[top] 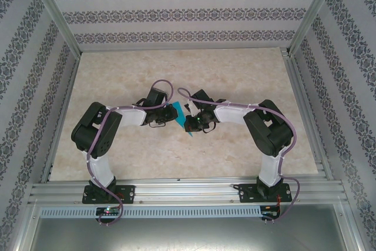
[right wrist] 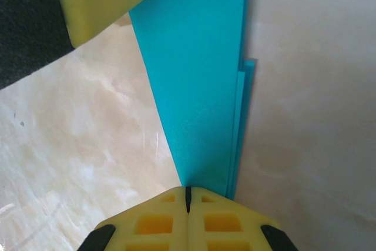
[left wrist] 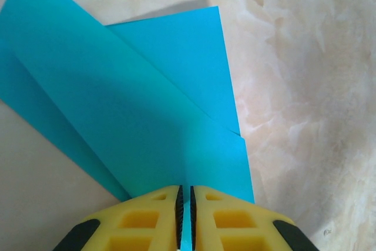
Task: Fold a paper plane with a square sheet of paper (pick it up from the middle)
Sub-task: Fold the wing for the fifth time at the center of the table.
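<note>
Teal paper (left wrist: 147,116), partly folded, lying between left gripper (left wrist: 185,216) and right gripper (right wrist: 188,201): elbows outward, wrists converging at centre, right clamped on its edge, left still part open around it.

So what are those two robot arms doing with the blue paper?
They're folding a plane. The right pincer is pinched shut on the blue paper and the left pincer is still part open around it, at opposite ends, over the middle of the table. It is already folded into layers and narrows toward the right pincer, but isn't a finished plane yet.
</note>
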{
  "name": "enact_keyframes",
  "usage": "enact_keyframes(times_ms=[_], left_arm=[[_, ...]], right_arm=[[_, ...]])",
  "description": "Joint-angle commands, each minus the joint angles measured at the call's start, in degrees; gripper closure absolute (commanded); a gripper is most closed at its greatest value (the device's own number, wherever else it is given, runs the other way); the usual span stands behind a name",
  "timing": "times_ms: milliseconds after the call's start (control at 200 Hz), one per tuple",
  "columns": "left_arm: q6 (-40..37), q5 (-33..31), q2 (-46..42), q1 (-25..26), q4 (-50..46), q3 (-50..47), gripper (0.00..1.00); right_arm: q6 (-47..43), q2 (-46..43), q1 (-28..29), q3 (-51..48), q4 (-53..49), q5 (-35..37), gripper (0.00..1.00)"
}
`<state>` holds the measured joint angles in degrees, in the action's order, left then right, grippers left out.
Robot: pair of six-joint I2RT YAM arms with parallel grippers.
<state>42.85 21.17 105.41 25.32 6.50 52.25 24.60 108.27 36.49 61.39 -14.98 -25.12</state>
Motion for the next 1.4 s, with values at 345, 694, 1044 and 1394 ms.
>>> enact_keyframes(times_ms=[345, 694, 1044, 1394], left_arm=[[-1.19, 0.04, 4.64, -2.66, -2.34, 0.35, 0.91], [-0.94, -2.52, 5.25, -2.53, -5.41, -0.58, 0.93], [-0.84, -2.26, 6.02, -2.56, -5.71, -0.48, 0.95], [-2.03, -2.68, 6.22, -2.45, -6.76, -0.22, 0.97]], right_arm=[[-0.45, 1.37, -0.60, -1.57, -4.36, -2.37, 1.00], [0.52, 3.68, 1.18, 8.16, -2.44, 0.69, 1.00], [-0.95, 6.96, 0.07, 11.33, -2.95, 1.61, 1.00], [-1.79, 8.46, -1.85, 10.23, 4.07, -3.41, 1.00]])
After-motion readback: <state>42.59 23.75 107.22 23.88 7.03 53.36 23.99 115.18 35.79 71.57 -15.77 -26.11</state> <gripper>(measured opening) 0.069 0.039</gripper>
